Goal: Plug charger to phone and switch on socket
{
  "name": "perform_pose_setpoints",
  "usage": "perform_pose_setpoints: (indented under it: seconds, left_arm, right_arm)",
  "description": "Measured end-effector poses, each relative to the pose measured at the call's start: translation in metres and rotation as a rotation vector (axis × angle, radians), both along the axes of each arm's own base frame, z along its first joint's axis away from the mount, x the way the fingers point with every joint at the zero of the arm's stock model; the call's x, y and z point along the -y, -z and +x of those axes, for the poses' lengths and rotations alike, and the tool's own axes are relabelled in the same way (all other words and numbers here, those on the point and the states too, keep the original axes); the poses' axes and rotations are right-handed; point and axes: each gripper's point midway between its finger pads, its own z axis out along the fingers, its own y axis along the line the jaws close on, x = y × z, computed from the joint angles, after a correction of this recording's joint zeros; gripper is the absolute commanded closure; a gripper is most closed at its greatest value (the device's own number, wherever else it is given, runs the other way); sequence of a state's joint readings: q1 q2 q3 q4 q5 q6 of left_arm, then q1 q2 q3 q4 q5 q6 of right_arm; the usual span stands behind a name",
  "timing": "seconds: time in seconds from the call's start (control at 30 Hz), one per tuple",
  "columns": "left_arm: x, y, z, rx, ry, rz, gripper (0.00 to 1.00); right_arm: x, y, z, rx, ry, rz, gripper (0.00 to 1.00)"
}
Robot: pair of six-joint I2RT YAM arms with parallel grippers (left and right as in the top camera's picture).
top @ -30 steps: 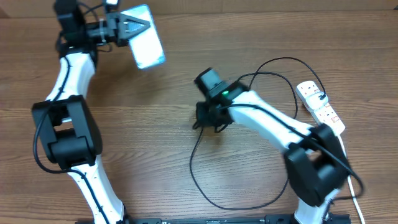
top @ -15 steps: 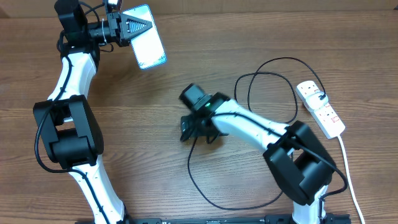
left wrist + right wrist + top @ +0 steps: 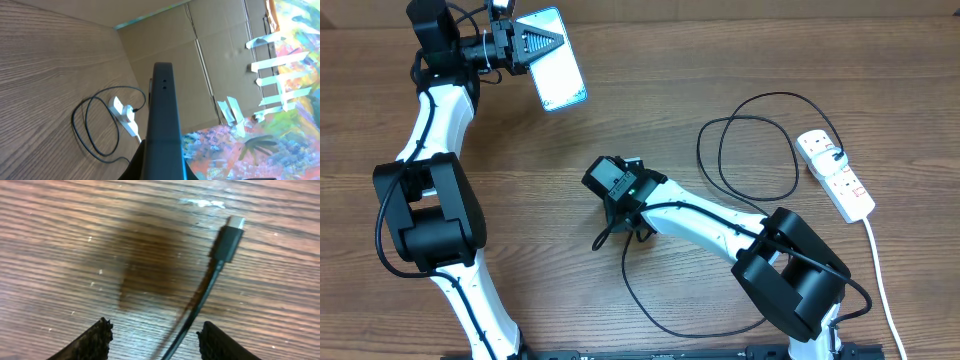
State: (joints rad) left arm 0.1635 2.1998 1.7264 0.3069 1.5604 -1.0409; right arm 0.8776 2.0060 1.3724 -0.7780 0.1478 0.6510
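My left gripper (image 3: 532, 42) is shut on the phone (image 3: 558, 72) and holds it raised at the back left, its light screen facing up. In the left wrist view the phone (image 3: 162, 110) shows edge-on between the fingers (image 3: 161, 172). My right gripper (image 3: 625, 226) is open, low over the table's middle. The charger cable (image 3: 200, 300) runs between its fingers (image 3: 162, 342), and the connector tip (image 3: 229, 239) lies on the wood ahead. The cable loops (image 3: 752, 140) lead to the white socket strip (image 3: 836, 174) at the right.
The cable's long loop (image 3: 690, 325) sweeps toward the front edge. The strip's white cord (image 3: 880, 275) runs down the right side. The left wrist view shows the strip (image 3: 125, 114), cardboard walls (image 3: 200, 75) and a colourful backdrop.
My right gripper has moved left and a little forward across the table along the cable. The left gripper still holds the phone and has barely shifted.
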Motion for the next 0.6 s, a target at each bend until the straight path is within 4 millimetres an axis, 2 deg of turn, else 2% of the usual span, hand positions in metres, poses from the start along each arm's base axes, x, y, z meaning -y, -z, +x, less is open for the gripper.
perform_pose_setpoints:
  seconds: [0.13, 0.23, 0.37, 0.4, 0.47, 0.53, 0.6]
  left_arm:
    - [0.000, 0.000, 0.000, 0.000, 0.000, 0.000, 0.96]
    - [0.000, 0.000, 0.000, -0.001, 0.000, 0.000, 0.96]
    - [0.000, 0.002, 0.000, -0.027, 0.000, -0.005, 0.96]
    - [0.000, 0.003, 0.000, -0.041, 0.000, -0.007, 0.96]
    - [0.000, 0.004, -0.001, -0.053, 0.000, -0.009, 0.96]
    - [0.000, 0.004, -0.001, -0.054, 0.000, -0.009, 0.96]
    - [0.000, 0.004, -0.001, -0.054, 0.000, -0.009, 0.96]
  right_arm:
    - [0.006, 0.002, 0.000, -0.005, 0.038, -0.018, 0.43]
    - [0.012, 0.008, 0.005, -0.021, 0.072, -0.019, 0.48]
    - [0.022, 0.015, 0.014, -0.068, 0.128, 0.004, 0.66]
    - [0.024, 0.015, 0.016, -0.081, 0.142, 0.015, 0.74]
    - [0.028, 0.015, 0.019, -0.106, 0.164, 0.038, 0.83]
    - [0.030, 0.015, 0.020, -0.129, 0.175, 0.050, 0.85]
    - [0.028, 0.016, 0.012, -0.167, 0.170, 0.060, 0.78]
